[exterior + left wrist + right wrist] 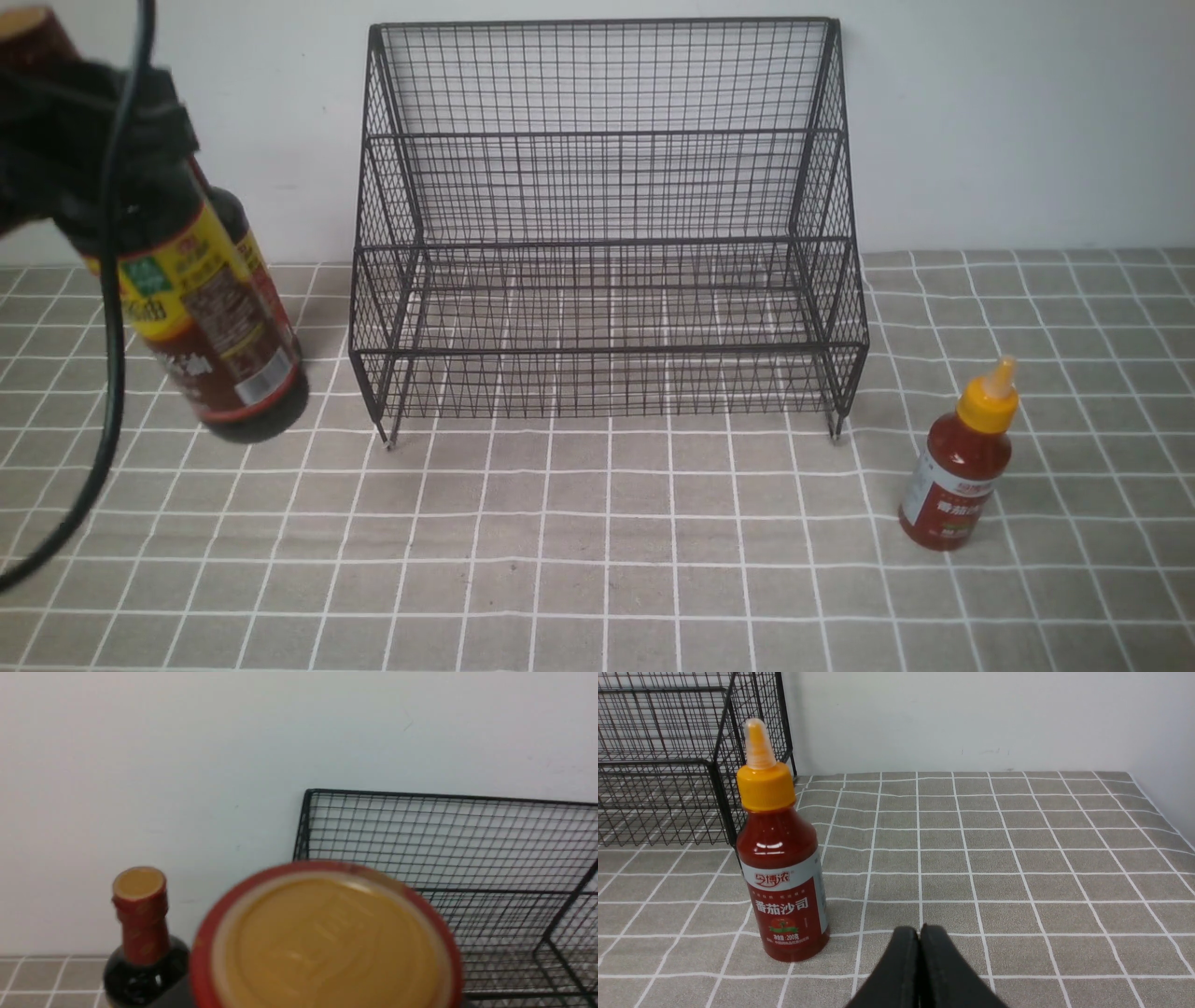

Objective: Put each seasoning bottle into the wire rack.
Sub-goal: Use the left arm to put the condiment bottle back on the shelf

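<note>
My left gripper is shut on the upper part of a tall dark soy-sauce bottle, which tilts with its base toward the wire rack. Its tan cap fills the left wrist view and hides the fingers there. A second soy-sauce bottle stands just behind it, its neck upright. The short red sauce bottle with a yellow nozzle stands right of the rack's front foot. My right gripper is shut and empty, low over the cloth beside the red sauce bottle.
A grey checked cloth covers the table, with a white wall right behind the rack. A black cable hangs from the left arm in front of the held bottle. The cloth's right edge lies beyond the red bottle.
</note>
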Controlling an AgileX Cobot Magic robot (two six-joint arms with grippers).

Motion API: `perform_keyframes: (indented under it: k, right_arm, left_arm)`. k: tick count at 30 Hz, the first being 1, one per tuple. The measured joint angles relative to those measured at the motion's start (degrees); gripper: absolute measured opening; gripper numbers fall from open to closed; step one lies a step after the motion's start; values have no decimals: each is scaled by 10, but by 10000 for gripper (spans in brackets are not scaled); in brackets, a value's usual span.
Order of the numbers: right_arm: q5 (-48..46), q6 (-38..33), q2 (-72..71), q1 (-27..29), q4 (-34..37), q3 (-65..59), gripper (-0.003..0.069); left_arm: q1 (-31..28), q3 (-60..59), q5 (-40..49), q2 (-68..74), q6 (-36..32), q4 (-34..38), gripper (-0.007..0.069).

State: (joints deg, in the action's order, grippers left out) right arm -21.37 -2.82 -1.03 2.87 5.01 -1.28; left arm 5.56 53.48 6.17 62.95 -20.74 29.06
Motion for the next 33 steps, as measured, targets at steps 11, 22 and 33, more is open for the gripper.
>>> perform_keyframes:
  k: [11,22,33]
  right_arm:
    - [0,0,0,0,0,0,-15]
    - [0,-1,0,0,0,0,-15]
    - [0,-7,0,0,0,0,-15]
  left_arm:
    - [104,113,-56,118,2,-3,258]
    - [110,285,-103,274,2,-3,258]
    - [111,349,-145,412,-57,3,256]
